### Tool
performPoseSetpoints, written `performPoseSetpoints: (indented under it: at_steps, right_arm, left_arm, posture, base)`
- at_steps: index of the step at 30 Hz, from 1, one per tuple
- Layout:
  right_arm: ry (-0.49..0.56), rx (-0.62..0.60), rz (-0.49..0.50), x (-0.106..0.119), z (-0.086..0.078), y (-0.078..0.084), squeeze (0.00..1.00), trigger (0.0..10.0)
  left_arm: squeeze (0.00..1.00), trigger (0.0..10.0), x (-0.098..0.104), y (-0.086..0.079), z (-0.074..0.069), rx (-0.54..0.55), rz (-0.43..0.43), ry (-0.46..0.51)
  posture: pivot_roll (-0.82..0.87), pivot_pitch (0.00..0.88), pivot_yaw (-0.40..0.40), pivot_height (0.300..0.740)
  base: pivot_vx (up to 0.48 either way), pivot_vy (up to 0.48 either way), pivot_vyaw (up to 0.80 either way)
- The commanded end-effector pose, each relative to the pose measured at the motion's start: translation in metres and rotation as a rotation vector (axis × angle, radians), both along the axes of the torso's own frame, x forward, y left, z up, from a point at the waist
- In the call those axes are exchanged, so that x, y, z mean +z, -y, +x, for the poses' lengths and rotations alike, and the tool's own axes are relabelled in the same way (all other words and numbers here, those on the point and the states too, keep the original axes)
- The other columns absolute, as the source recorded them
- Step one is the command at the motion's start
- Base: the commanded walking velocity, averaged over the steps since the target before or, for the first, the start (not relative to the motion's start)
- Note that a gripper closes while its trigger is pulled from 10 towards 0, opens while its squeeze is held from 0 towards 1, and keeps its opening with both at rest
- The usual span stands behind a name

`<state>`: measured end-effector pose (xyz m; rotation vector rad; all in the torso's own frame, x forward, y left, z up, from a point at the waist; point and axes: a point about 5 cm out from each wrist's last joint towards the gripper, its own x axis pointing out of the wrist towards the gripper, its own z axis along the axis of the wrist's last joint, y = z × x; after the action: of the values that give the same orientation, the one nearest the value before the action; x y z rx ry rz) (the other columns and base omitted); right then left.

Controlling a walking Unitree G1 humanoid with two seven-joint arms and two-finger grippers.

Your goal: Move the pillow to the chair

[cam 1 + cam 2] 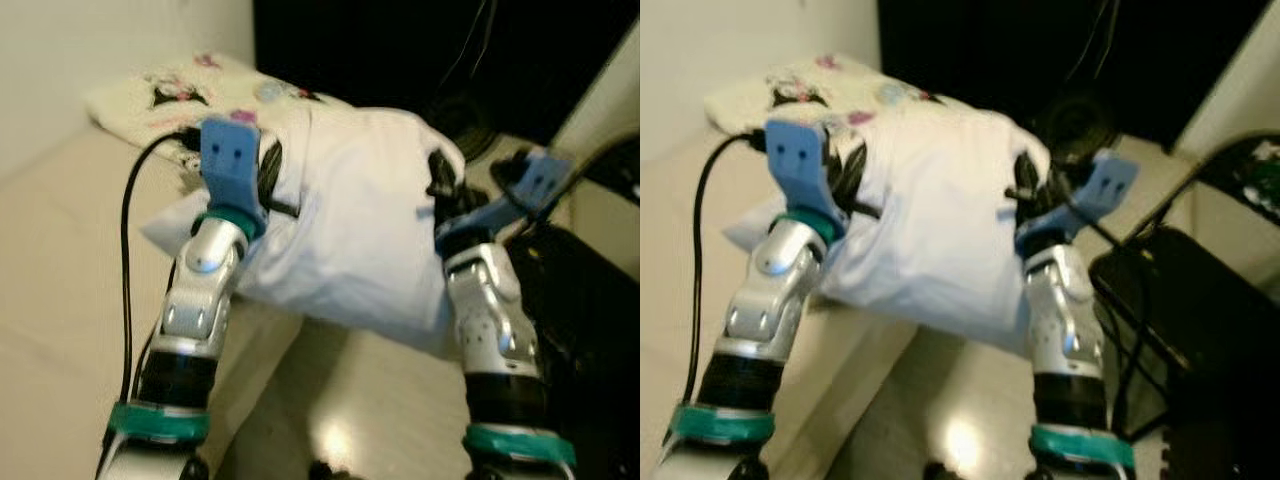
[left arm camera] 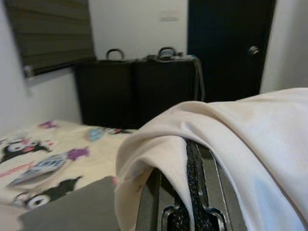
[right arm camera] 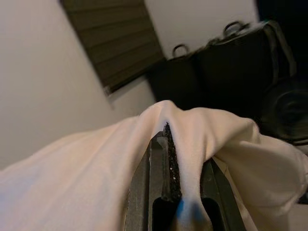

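Presently, item one: pillow [image 1: 350, 220], white, soft, slumped in the middle, held up between the two grippers and clear of the bed [image 1: 60, 270].

Left gripper [image 1: 268, 185]: at the pillow's left end, fingers [image 2: 195, 192] pressed together on a fold of the case, which drapes over them in the left wrist view.

Right gripper [image 1: 1025, 195]: at the pillow's right end, fingers [image 3: 168, 163] likewise pinching a ridge of cloth that wraps over both sides.

Patterned blanket [image 1: 180, 95]: cream with cartoon prints, lying on the bed just beyond the left gripper, behind the pillow.

Black cable [image 1: 128, 260]: runs along the left arm, apart from the pillow.

Chair [image 1: 1200, 330]: dark, with a thin black frame, just beside and below the right gripper, on its outer side.

Suitcases [image 2: 139, 91]: two, black, standing against the far wall ahead of the left gripper, next to a dark door [image 2: 226, 43].

Step in hand, by judgement: carrying, with the pillow already lifted and the placing not yet done.

Next move, by judgement: swing both arms together toward the right gripper's side until the pillow hangs over the chair seat, lower it, then spread both pairs of fingers. Both pinches look shallow, on cloth alone, so an uneven move could tug one end free.
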<state>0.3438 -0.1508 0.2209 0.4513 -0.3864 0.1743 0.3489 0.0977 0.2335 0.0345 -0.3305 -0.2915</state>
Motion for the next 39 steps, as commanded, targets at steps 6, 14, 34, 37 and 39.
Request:
performPoseSetpoints:
  at_steps: [6, 14, 34, 37, 39]
  right_arm:
    - [0.056, 0.048, -0.016, 0.012, -0.003, -0.014, 0.0, 10.0]
    - [0.024, 0.055, -0.001, 0.003, -0.004, -0.017, 0.0, 10.0]
    - [-0.157, 0.112, 0.003, -0.04, -0.003, -0.029, 0.0, 10.0]
    - [-0.177, 0.109, -0.008, -0.044, -0.003, -0.029, 0.0, 10.0]
    - [-0.178, 0.11, -0.007, -0.045, -0.003, -0.03, 0.0, 10.0]
  left_arm:
    - [0.0, 10.0, 0.002, 0.017, -0.006, -0.101, -0.005, 0.007]
    - [0.0, 10.0, -0.025, 0.01, -0.008, -0.111, -0.069, -0.137]
    - [0.0, 10.0, -0.044, -0.002, -0.01, 0.078, -0.093, -0.195]
    - [0.0, 10.0, -0.045, 0.001, -0.011, 0.063, -0.066, -0.183]
    - [0.0, 10.0, -0.045, 0.003, -0.012, 0.045, -0.059, -0.174]
  posture:
    - [0.05, 0.0, 0.023, 0.74]
    - [0.04, 0.0, 0.029, 0.74]
    - [0.06, 0.0, -0.003, 0.74]
    - [0.07, 0.0, -0.008, 0.74]
    - [0.07, 0.0, -0.008, 0.74]
  base:
    - [0.0, 0.0, -0.8]
    - [0.0, 0.0, -0.8]
    - [0.0, 0.0, -0.75]
    - [0.0, 0.0, 0.0]
    - [0.0, 0.0, 0.0]
